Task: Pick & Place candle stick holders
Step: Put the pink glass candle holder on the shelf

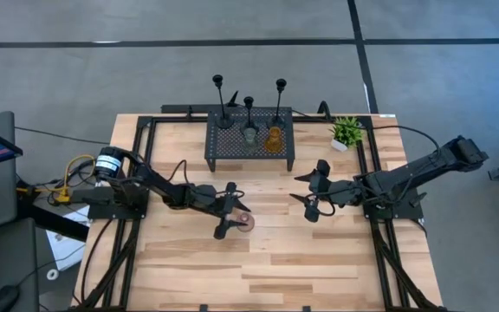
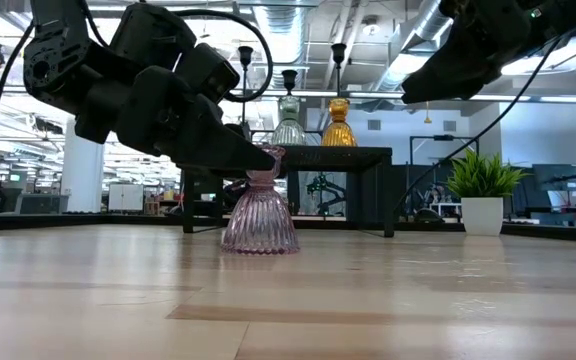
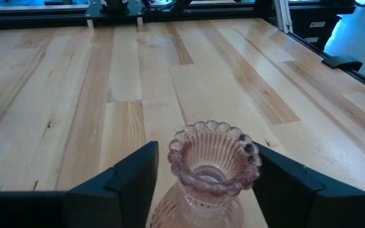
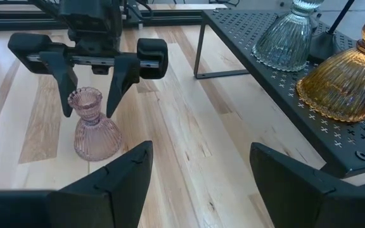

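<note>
A pink ribbed glass candle stick holder (image 1: 244, 223) (image 4: 94, 126) stands on its wide base on the wooden table, left of centre. My left gripper (image 1: 235, 212) is open and reaches in level from the table's left, one finger on each side of the holder's top (image 3: 211, 155). My right gripper (image 1: 313, 188) hovers open right of centre with nothing between its fingers. A clear greenish holder (image 4: 290, 38) and an amber one (image 4: 341, 79) stand on the black rack (image 1: 219, 143), with three thin black holders (image 1: 249, 113) behind them. My left gripper's fingers (image 3: 138, 174) stand close on either side of the pink holder's beaded rim (image 3: 176, 149), level with it and coming from the table's left. I cannot tell whether either finger touches the rim. The holder stands upright on the table.
A small potted plant (image 1: 346, 133) stands at the far right beside the rack. Black frame rails (image 1: 137, 147) run along the table's left and right edges. Bare wood lies along the near half of the table (image 1: 267, 269).
</note>
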Controlling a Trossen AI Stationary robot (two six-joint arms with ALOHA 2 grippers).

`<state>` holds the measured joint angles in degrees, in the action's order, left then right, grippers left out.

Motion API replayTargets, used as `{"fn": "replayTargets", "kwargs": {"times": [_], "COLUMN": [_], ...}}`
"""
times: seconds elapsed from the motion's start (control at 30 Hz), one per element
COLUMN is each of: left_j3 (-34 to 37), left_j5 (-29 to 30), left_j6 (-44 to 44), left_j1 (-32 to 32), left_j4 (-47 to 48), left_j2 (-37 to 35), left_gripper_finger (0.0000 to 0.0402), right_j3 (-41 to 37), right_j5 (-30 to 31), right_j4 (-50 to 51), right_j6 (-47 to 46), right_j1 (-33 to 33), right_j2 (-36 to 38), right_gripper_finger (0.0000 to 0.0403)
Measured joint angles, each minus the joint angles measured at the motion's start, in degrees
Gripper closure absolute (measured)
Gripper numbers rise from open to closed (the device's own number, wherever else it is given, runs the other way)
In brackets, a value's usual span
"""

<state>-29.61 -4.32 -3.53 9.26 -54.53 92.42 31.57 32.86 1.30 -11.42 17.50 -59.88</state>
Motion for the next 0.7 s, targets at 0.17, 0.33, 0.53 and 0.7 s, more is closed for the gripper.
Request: {"fn": "replayTargets", "kwargs": {"times": [0.17, 0.33, 0.53, 0.7], "left_j3": [0.0, 0.02, 0.02, 0.02], "left_j5": [0.02, 0.09, 0.04, 0.04], "left_j6": [1.18, 1.48, 1.51, 2.38], "left_j1": [0.0, 0.0, -0.01, -0.02], "left_j4": [0.02, 0.27, 0.14, 0.12], "left_j2": [0.0, 0.0, 0.0, 0.0], "left_gripper_finger": [0.0209, 0.0233, 0.0234, 0.0237], "right_j3": [0.0, 0.0, 0.0, 0.0], "right_j5": [0.0, 0.0, 0.0, 0.0], "right_j4": [0.0, 0.02, 0.02, 0.04], "right_j6": [0.0, 0.0, 0.0, 0.0], "right_j1": [0.02, 0.02, 0.0, 0.0], "right_j2": [0.02, 0.01, 0.0, 0.02], "right_gripper_finger": [0.0148, 0.0148, 0.0148, 0.0148]}}
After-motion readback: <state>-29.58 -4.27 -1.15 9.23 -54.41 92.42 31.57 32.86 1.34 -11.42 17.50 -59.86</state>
